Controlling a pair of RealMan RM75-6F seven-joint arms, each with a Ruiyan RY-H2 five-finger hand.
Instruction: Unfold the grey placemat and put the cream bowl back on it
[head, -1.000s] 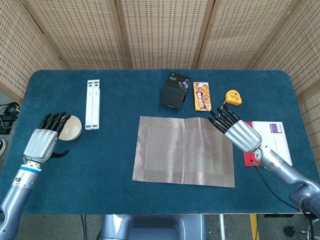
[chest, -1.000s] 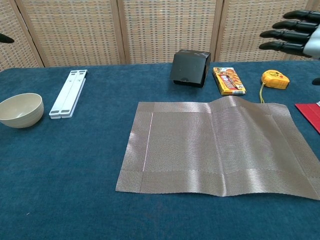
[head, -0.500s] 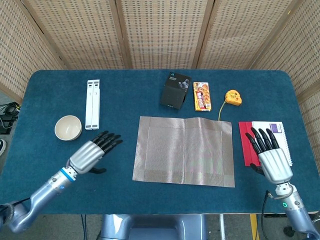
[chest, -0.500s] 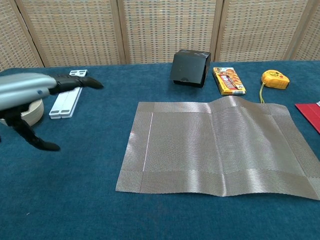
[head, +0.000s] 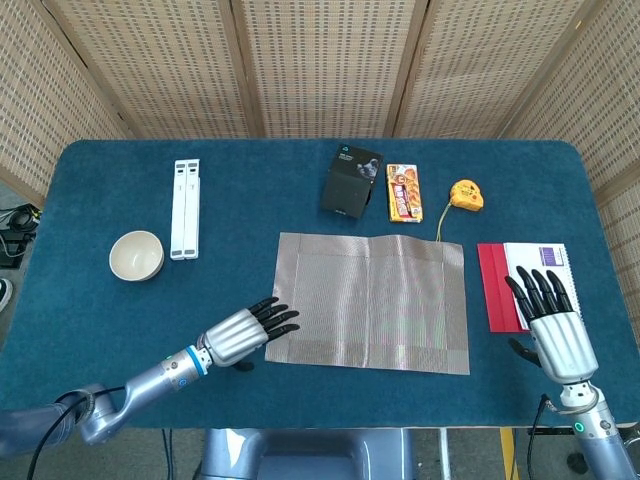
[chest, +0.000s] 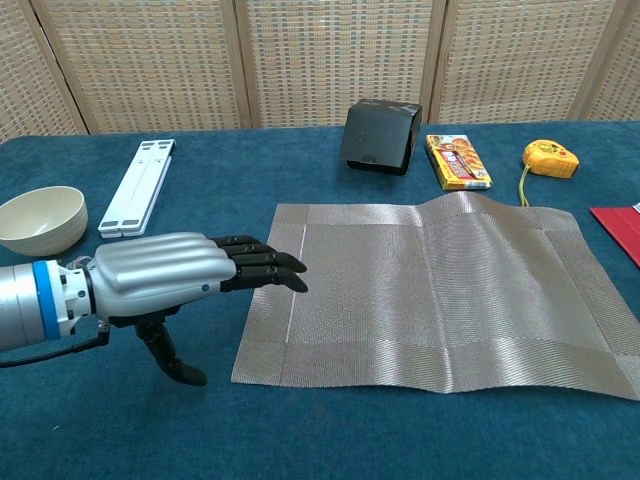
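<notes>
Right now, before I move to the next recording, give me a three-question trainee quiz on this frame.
1. True or false: the cream bowl sits on the grey placemat.
2. Which hand has its fingertips at the placemat's near-left edge? A) left hand B) right hand C) neither
3. Fill in: the right hand hovers close to the red ____ at the table's right side.

Key
1. False: the bowl stands on the bare blue cloth far left, next to the white folding stand; the mat lies spread open.
2. A: its extended fingers reach the mat's edge, holding nothing.
3. Booklet: a flat red item beside a white notepad.
</notes>
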